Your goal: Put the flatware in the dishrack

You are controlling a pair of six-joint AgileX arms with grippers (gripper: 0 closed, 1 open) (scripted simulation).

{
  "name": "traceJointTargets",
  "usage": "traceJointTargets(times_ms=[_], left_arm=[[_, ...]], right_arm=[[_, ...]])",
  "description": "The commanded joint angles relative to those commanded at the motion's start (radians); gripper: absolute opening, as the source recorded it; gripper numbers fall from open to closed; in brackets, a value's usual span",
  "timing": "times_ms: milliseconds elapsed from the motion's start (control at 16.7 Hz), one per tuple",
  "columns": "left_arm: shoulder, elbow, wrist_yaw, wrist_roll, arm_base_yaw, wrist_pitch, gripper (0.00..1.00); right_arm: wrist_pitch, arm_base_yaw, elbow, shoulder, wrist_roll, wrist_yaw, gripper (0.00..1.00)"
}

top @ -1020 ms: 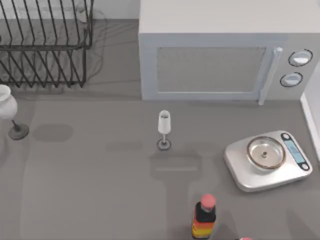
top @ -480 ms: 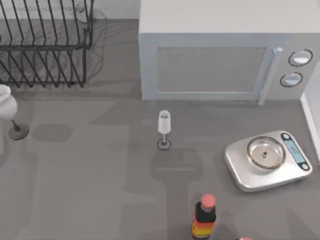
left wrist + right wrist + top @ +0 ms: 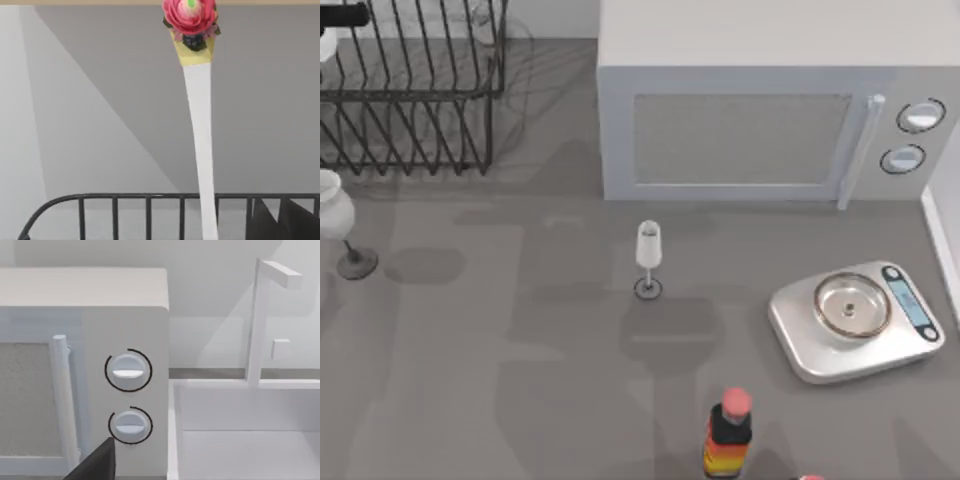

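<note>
The flatware (image 3: 200, 150), a long white spoon with a red-and-yellow rose knob at its handle end, hangs above the top rail of the dishrack (image 3: 115, 197) in the left wrist view. Its lower part runs out of that picture. In the top view the black wire dishrack (image 3: 410, 90) stands at the far left, and my left gripper (image 3: 340, 15) pokes in as a dark bar over the rack's left end, holding the spoon. A dark part of my right gripper (image 3: 95, 465) sits near the microwave's knobs.
A grey microwave (image 3: 750, 120) fills the back middle and right. A small clear stemmed glass (image 3: 648, 255) stands mid-table, a kitchen scale (image 3: 855, 320) at the right, a bottle (image 3: 728, 435) near the front, and a white goblet (image 3: 335, 215) at the left edge.
My left gripper has come into the top view at the far left, over the dishrack. Broad shadows have spread across the table.
</note>
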Motion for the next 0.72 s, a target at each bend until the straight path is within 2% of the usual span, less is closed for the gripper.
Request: traceJointTargets(times_ms=[180,720], left_arm=[[0.000,0.000,0.000,0.000,0.000,0.000,0.00],[0.000,0.000,0.000,0.000,0.000,0.000,0.68]], right_arm=[[0.000,0.000,0.000,0.000,0.000,0.000,1.00],[0.000,0.000,0.000,0.000,0.000,0.000,1.00]])
